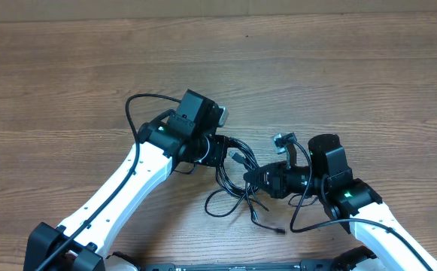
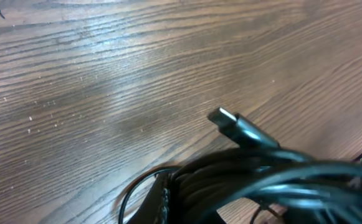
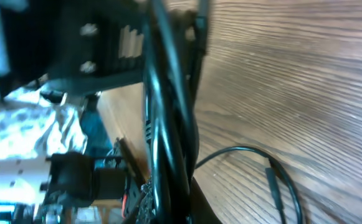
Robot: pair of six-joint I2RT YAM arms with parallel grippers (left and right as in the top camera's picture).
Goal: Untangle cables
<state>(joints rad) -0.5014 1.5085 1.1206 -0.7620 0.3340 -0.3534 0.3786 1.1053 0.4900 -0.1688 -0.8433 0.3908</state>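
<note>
Held up above wood-grain table [image 1: 68, 68]: black cables [image 1: 237, 192] tangled, front-centre.

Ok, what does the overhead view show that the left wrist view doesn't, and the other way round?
Only overhead: the left claw and the right claw, meeting at the cables from either side. Only left wrist: a clear close-up of a metal-tipped plug poking out of the bundle. Both: the black cables, tangled together, and the wooden table.
</note>
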